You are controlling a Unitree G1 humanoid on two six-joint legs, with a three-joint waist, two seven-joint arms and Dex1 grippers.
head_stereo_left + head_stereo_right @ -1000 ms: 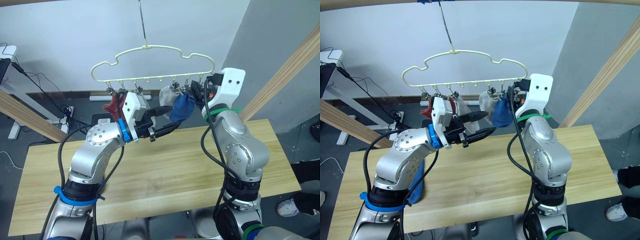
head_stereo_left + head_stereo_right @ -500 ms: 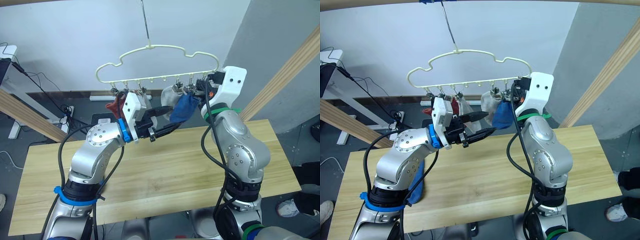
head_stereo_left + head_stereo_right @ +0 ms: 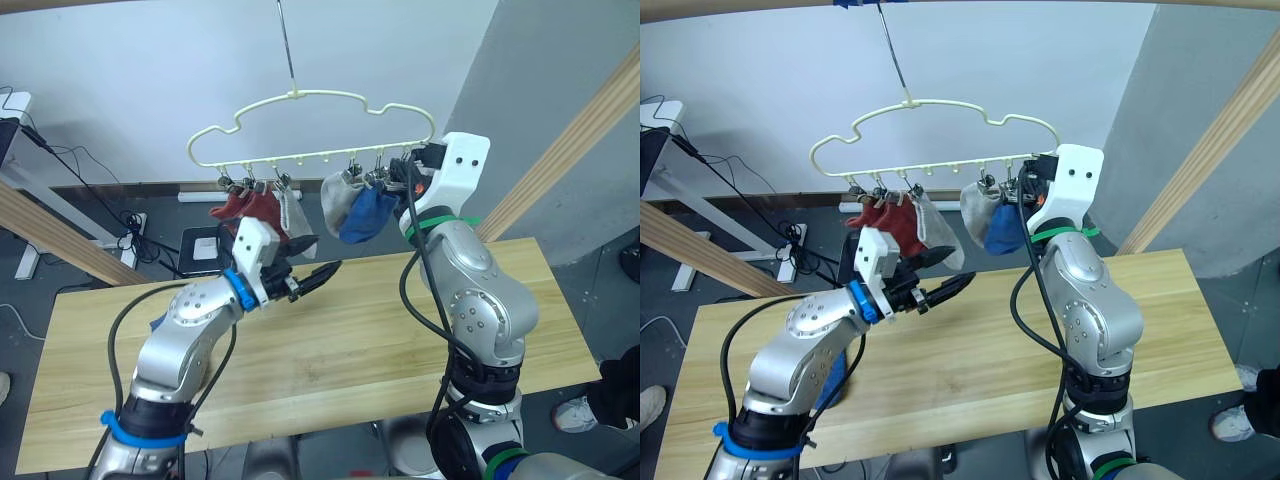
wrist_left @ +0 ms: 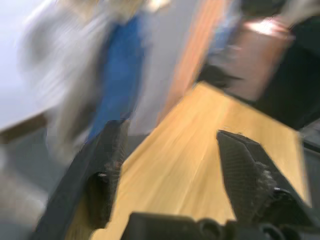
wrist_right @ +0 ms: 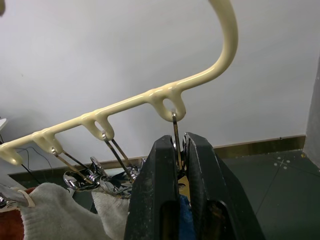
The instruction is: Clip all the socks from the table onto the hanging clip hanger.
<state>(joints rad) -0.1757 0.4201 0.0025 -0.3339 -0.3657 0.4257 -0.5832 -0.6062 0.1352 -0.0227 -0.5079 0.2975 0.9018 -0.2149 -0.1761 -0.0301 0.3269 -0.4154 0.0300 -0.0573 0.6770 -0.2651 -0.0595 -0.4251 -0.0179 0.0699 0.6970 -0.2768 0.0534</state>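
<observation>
Pale-yellow wire with a wavy outline forms the clip hanger (image 3: pixel 310 125) you see hanging by its long hook above the far edge of the wide light-wood plank table (image 3: pixel 330 350), with a row of small silver metal clips (image 5: pixel 176 131) along its lower bar. Your right claw (image 5: pixel 176 165) is raised to the hanger's right end, its two black fingers (image 5: pixel 155 200) pressed together on the clip there, where the top of a blue knit ankle sock (image 3: pixel 366 213) shows between them; that sock hangs from the next clip to the left. Just beside it on its left hangs a light grey sock (image 3: pixel 338 196). Toward the hanger's left end you find two rust red socks (image 3: pixel 245 207) and another light grey sock (image 3: pixel 291 207) clipped close together. Your left claw (image 3: pixel 312 270) sits lower, over the table's far edge below the hanging socks, its fingers (image 4: pixel 107 170) spread apart and holding nothing. Another bit of blue fabric (image 3: pixel 832 372) shows on the table beneath your left arm.
</observation>
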